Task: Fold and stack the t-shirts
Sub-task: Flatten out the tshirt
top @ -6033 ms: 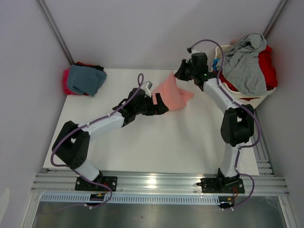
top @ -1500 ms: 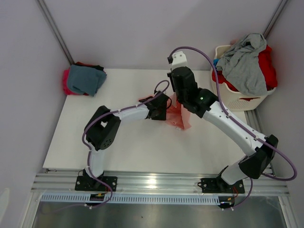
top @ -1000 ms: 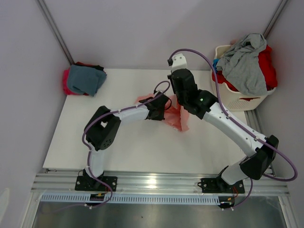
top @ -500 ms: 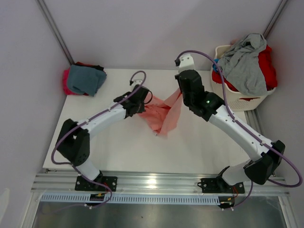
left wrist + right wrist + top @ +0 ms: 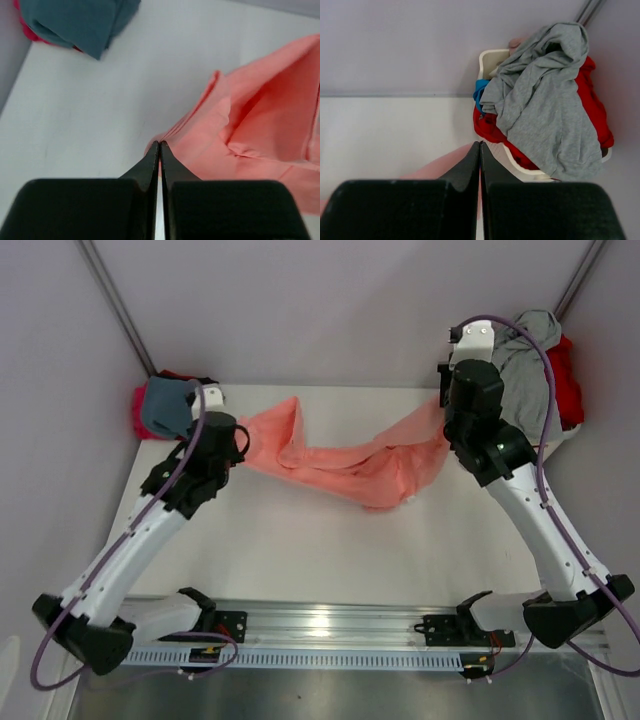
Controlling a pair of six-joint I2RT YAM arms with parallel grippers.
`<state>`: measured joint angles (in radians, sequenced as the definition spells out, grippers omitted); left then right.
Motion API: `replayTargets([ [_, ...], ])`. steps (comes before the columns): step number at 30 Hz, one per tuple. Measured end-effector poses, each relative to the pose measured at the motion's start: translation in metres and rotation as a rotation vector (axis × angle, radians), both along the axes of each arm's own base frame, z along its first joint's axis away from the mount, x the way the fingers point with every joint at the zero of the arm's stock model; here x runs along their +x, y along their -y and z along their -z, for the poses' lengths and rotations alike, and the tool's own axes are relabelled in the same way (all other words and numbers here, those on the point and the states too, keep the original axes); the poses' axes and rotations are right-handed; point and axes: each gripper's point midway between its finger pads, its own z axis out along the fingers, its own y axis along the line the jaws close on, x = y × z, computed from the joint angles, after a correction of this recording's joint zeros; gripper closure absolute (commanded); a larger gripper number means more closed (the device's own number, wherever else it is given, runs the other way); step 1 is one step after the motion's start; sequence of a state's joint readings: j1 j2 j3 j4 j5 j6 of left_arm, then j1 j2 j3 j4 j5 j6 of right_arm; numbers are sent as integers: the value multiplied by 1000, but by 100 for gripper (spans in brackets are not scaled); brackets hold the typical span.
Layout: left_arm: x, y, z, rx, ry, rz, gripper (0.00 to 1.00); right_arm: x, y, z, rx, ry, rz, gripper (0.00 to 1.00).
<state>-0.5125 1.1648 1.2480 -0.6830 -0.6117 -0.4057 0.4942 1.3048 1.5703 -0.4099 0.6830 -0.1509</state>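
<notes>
A salmon-pink t-shirt (image 5: 350, 462) hangs stretched between both grippers above the white table (image 5: 300, 550), sagging in the middle. My left gripper (image 5: 160, 143) is shut on the shirt's left end (image 5: 260, 125); from above it sits at the left (image 5: 232, 445). My right gripper (image 5: 480, 143) is shut on the other end, a pink fold (image 5: 445, 162) showing beside its fingers; from above it is near the basket (image 5: 445, 425). A folded teal-blue shirt (image 5: 165, 408) lies on a magenta one at the back left corner.
A white laundry basket (image 5: 490, 57) at the back right holds a grey shirt (image 5: 525, 340) over a red one (image 5: 565, 380), with a bit of blue (image 5: 480, 90). Pale walls close the back and sides. A metal rail (image 5: 330, 625) runs along the near edge.
Both arms have swung apart, left arm leftwards and right arm towards the basket. The pink shirt, bunched between them a second ago, is now pulled out long.
</notes>
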Motion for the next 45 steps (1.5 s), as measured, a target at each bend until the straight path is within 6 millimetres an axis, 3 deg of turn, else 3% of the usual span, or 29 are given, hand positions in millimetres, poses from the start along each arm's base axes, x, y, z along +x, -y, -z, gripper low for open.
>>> replayTargets([
  [6,-44,-40,-81,-23,220,-17,98,-5,9,-33,37,69,8,100],
  [10,-67,-63,-112,-33,308,-61,98,-13,24,-45,56,102,39,100],
  [13,-79,-75,-110,-17,299,-94,96,-20,40,-52,67,124,85,100],
  [19,-97,-96,-88,11,262,-167,94,-28,63,-57,72,144,168,100],
  [27,-120,-108,-90,-73,316,-205,99,-30,63,-55,91,139,161,100],
  [33,-122,-94,-52,-115,235,-152,99,-25,56,-41,115,107,128,100],
  [35,-119,-84,-41,-141,207,-117,95,-22,51,-30,123,83,115,100],
  [39,-108,-39,-8,-239,135,68,81,-16,45,-12,127,45,100,100],
  [40,-104,-24,1,-273,124,132,72,-14,44,-9,128,37,96,100],
  [43,-100,19,30,-357,69,301,58,-12,40,-3,128,23,86,100],
  [45,-98,45,43,-394,28,399,57,-12,37,0,130,18,79,100],
])
